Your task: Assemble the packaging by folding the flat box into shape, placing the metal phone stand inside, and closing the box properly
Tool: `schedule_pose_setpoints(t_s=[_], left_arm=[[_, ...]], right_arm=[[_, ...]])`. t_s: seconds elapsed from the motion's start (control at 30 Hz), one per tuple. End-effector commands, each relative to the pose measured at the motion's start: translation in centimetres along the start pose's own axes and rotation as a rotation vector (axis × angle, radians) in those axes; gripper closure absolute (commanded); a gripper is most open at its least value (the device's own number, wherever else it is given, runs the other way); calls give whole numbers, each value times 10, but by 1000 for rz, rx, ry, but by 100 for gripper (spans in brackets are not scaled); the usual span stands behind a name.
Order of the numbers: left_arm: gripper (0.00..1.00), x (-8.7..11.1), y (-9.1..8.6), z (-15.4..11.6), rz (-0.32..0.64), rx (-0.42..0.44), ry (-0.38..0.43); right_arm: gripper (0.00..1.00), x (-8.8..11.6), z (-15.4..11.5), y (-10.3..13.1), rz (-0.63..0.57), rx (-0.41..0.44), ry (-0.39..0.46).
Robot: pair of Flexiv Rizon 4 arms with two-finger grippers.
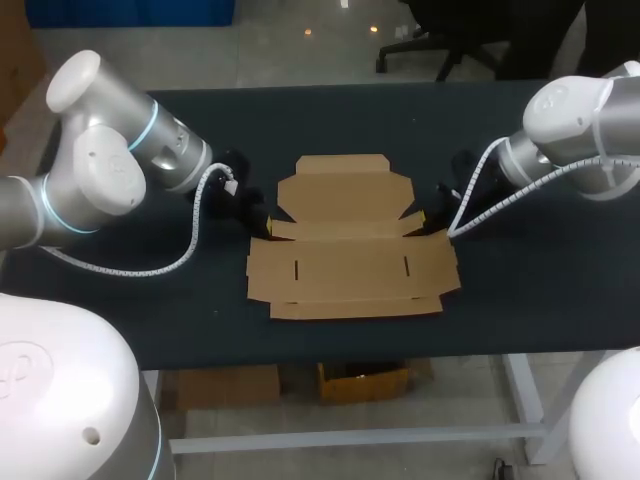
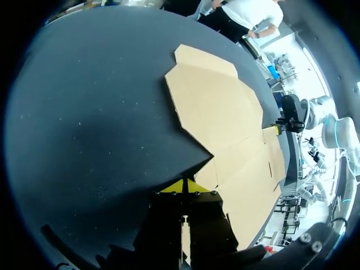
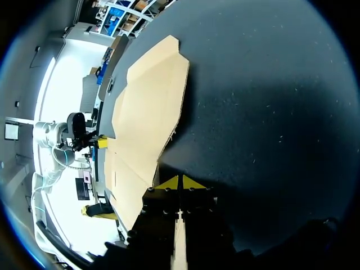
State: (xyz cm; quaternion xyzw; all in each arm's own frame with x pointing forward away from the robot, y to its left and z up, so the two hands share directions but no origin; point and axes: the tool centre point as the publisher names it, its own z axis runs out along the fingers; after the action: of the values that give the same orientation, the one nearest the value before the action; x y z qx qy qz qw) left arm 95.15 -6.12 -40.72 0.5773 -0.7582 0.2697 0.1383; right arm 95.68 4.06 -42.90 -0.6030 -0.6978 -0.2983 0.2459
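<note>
One bench: dark, plain top.
Flat box: brown cardboard, unfolded, lying flat at bench centre.
Left fingers: pressed together, tips at the box's 9 o'clock edge.
Right fingers: pressed together, tips at the box's edge between 2 and 3 o'clock.

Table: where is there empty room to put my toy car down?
Bare table lies at the near edge on both sides of the flat box, and along the far strip behind it. It is crowded at the box's side edges, where the left gripper and right gripper sit.
</note>
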Motion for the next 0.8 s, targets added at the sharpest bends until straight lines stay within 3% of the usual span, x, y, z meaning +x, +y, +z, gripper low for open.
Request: schedule_pose_setpoints(t_s=[0.03, 0.8], left_arm=[[100, -2, -1, 1, -4, -1, 0], [100, -5, -1, 0, -25, 24, 57]], right_arm=[[100, -2, 0, 1, 1, 6, 6], [100, 1, 3, 3, 1, 14, -7]])
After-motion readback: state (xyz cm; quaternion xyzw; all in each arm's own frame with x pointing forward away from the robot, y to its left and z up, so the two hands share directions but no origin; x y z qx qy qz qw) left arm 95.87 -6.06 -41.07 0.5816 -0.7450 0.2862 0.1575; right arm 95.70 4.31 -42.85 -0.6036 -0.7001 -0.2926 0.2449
